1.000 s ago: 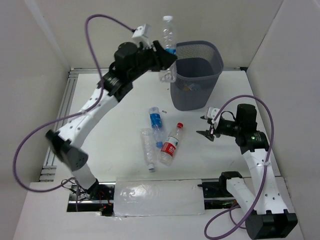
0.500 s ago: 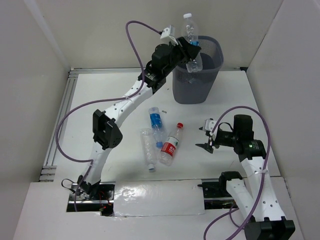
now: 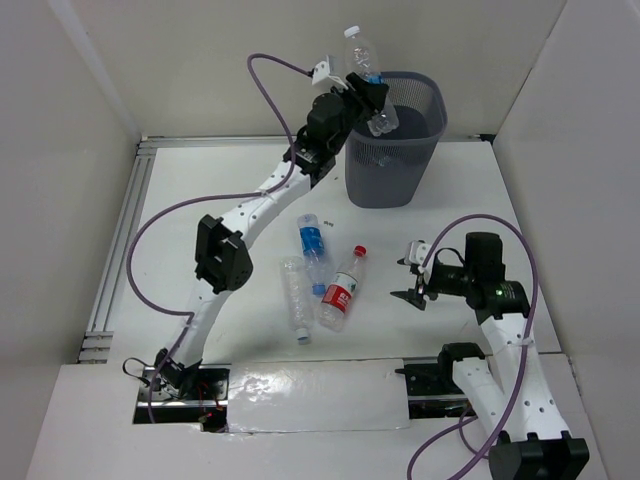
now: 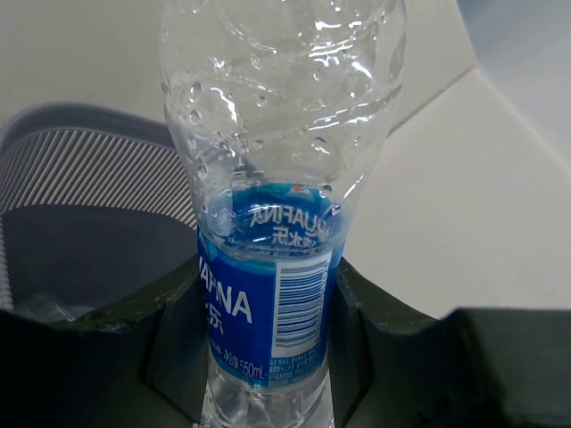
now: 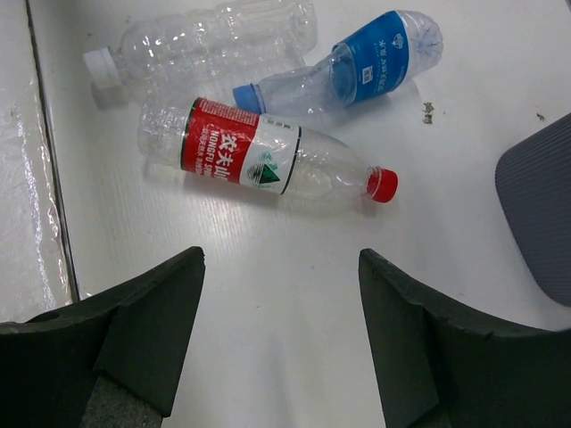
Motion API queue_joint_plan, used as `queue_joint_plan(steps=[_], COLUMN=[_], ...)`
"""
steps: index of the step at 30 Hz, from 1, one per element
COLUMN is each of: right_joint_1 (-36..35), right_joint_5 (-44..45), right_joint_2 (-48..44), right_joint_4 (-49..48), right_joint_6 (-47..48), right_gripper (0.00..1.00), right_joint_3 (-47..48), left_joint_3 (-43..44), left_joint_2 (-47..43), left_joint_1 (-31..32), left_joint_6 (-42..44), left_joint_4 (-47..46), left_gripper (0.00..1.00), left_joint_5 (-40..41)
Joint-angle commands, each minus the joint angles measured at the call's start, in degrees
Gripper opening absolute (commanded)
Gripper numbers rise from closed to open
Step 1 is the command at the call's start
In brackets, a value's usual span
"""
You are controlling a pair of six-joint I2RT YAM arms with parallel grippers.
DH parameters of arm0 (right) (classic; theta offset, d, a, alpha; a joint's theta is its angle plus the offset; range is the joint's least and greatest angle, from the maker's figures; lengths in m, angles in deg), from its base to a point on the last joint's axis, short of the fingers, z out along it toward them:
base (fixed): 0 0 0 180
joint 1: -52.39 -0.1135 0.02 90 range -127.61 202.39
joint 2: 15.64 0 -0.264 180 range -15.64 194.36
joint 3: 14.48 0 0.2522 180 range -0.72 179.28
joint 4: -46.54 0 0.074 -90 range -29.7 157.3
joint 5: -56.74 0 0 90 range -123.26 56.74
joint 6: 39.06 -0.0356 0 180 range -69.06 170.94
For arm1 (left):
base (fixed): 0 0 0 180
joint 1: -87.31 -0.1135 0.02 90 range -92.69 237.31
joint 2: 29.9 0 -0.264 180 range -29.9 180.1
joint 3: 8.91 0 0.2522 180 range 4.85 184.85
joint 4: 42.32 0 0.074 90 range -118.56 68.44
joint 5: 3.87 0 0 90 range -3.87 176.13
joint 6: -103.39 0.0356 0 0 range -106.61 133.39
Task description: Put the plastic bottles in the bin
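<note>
On white table (image 3: 200, 200), tall dark grey mesh bin (image 3: 385, 185) stood at far side.
L gripper (image 3: 368, 100) clamped clear blue-label plastic bottle (image 4: 277, 107), tilted, above bin's left rim. R gripper (image 5: 281, 330) had jaws wide apart, empty, near 3 lying together: red-label red-cap bottle (image 5: 259, 160), blue-label blue-cap bottle (image 5: 370, 58), unlabelled clear bottle (image 5: 214, 40).

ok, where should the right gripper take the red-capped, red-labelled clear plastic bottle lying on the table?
Grip the red-labelled bottle across its straight middle, probably from above: it lies flat, its neck tapers, and the open right gripper faces its free side.
</note>
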Motion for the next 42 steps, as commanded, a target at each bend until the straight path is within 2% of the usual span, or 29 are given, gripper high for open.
queue_joint_plan(steps=[1, 2, 3, 4, 7, 12, 17, 19, 21, 22, 24, 27, 28, 29, 31, 33, 34, 36, 37, 38, 40, 41, 42], right_joint_1=[0.23, 0.23, 0.23, 0.23, 0.23, 0.23, 0.23, 0.23, 0.23, 0.23, 0.23, 0.23, 0.23, 0.23, 0.23, -0.90, -3.00, -6.00, -7.67, -11.08, -14.87, -18.98, -21.20], right_joint_5=[-1.10, -1.10, -1.10, -1.10, -1.10, -1.10, -2.16, -2.16, -2.16, -2.16, -2.68, -2.68, -3.29, -3.30, -3.83, -3.83, -2.26, 0.38, 3.18, 4.42, 7.49, 8.73, 10.05], right_joint_2=[0.24, 0.24, -0.45, -0.98, -1.52, -1.52, -0.20, 0.33, 0.33, 0.33, 0.86, 2.08, 2.09, 3.65, 5.42, 9.53, 11.39, 17.52, 19.47, 21.23, 24.93, 25.90, 27.65], right_joint_4=[-0.04, -0.04, -0.04, -0.56, -1.18, -1.71, -2.23, -3.02, -3.55, -3.55, -1.72, 1.79, 2.33, 2.86, 3.74, 3.74, 3.74, 2.95, 1.21, 0.15, -4.57, -6.43, -8.54], right_joint_6=[0.69, 0.69, 0.17, 0.17, -1.14, -1.15, -0.10, -0.10, -0.10, 0.69, 3.93, 18.39, 18.45, 24.71, 31.34, 39.87, 43.98, 46.91, 47.80, 47.80, 47.80, 46.85, 45.71], right_gripper=[0.77, 0.77, 0.77, 0.77, 0.77, 0.78, 0.78, 0.81, 0.88, 0.91, 0.97, 1.00, 1.00, 1.00, 1.00, 1.00, 1.00, 1.00, 1.00, 1.00, 1.00, 1.00, 1.00], right_joint_3=[0.22, 0.22, 0.22, 0.22, -0.39, -0.92, -0.92, -0.92, -0.92, -0.92, -0.92, -0.39, -1.00, -1.01, -1.01, -1.01, -1.01, -0.14, 0.74, 0.75, 1.45, 1.45, 0.93], left_joint_3=[4.32, 4.84, 4.85, 5.46, 2.93, -2.53, -1.39, -4.18, -5.78, -4.74, -1.59, 2.56, 2.56, 3.26, 3.27, -1.37, -4.09, -16.20, -21.38, -33.09, -45.98, -58.13, -63.56], left_joint_2=[2.50, 3.02, 3.03, 3.03, 1.10, -4.97, -7.43, -9.71, -10.33, -10.86, -9.46, -8.93, -8.93, -9.71, -13.13, -17.43, -23.63, -31.21, -39.34, -43.69, -51.87, -59.56, -63.12], left_joint_1=[1.94, 1.94, 1.94, 1.94, 1.94, 1.94, 1.94, 1.34, 0.72, 0.11, 0.10, 0.10, -0.42, -0.43, -0.43, -0.43, -0.43, -1.65, -2.18, -2.80, -4.20, -4.90, -4.91], left_joint_6=[7.33, 8.81, 9.35, 9.88, 14.97, 20.06, 24.03, 24.03, 23.42, 22.72, 22.19, 21.40, 21.40, 20.87, 20.87, 21.40, 21.40, 19.65, 18.77, 16.41, 14.02, 12.27, 11.12], left_joint_4=[-4.52, -4.51, -4.51, -3.29, 3.10, 7.34, 14.38, 13.69, 11.75, 11.75, 12.27, 9.66, 8.86, 8.85, 8.14, 10.07, 12.08, 20.22, 23.14, 25.61, 30.11, 30.90, 31.78], left_gripper=[0.48, 0.50, 0.60, 0.63, 0.63, 0.62, 0.58, 0.75, 0.97, 1.00, 1.00, 1.00, 1.00, 1.00, 1.00, 1.00, 1.00, 1.00, 1.00, 1.00, 1.00, 1.00, 1.00], left_joint_5=[7.18, 6.66, 6.05, 5.35, 3.49, 2.96, 1.92, 0.16, -1.60, -3.35, -4.41, -7.13, -7.14, -7.14, -7.76, -7.06, -4.88, -2.84, -2.23, -0.65, -0.02, -0.55, -0.55])
